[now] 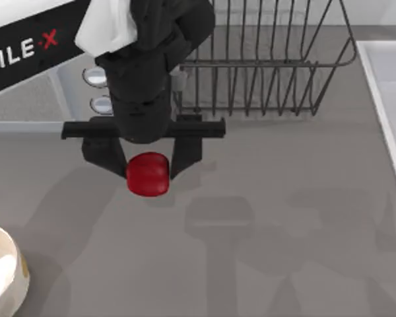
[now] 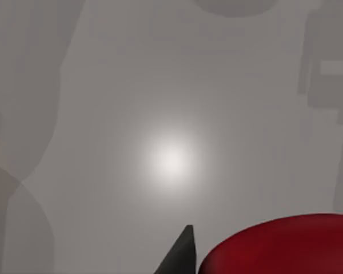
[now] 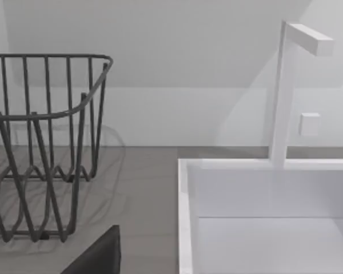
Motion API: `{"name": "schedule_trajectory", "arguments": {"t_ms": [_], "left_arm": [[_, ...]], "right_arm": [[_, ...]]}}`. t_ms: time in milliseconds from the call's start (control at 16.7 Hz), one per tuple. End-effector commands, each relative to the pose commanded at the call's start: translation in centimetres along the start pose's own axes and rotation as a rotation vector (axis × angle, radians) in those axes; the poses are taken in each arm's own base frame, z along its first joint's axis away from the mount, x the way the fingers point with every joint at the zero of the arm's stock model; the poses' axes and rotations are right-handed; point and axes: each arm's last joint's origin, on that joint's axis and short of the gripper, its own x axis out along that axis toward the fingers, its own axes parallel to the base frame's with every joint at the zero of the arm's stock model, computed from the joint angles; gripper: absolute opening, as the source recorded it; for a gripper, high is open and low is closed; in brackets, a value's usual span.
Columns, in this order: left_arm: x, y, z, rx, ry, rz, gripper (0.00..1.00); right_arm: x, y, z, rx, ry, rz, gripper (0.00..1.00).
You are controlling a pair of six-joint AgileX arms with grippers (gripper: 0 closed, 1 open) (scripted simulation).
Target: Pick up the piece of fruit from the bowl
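- left pincer (image 1: 147,173) clamped on the piece of fruit (image 1: 147,174), carried above the bench (image 1: 284,218), well apart from the bowl (image 1: 1,274) (pick looks done)
- fingers flank its sides, so it hangs secure
- right pincer: empty

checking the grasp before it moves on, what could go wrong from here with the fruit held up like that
1. The left gripper holds the piece of fruit only by its sides, with most of the fruit below the fingertips; being glossy and round, it may slip out.
2. If dropped, it would likely land on the bare table and roll, since the bowl sits far off at the top view's lower left.
3. The wire rack stands close behind the arm.
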Motion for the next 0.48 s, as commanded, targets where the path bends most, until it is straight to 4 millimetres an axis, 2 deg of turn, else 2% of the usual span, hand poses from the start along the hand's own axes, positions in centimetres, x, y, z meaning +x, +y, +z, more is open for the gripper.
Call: {"name": "schedule_trajectory", "arguments": {"t_ms": [300, 480], "left_arm": [[6.3, -0.3, 0.3, 0.000, -0.019, -0.013, 0.00], [8.7, -0.1, -0.1, 0.001, -0.009, -0.006, 0.00]], "right_arm": [[0.0, 0.0, 0.0, 0.000, 0.000, 0.000, 1.00], [0.0, 0.0, 0.0, 0.000, 0.000, 0.000, 1.00]]}}
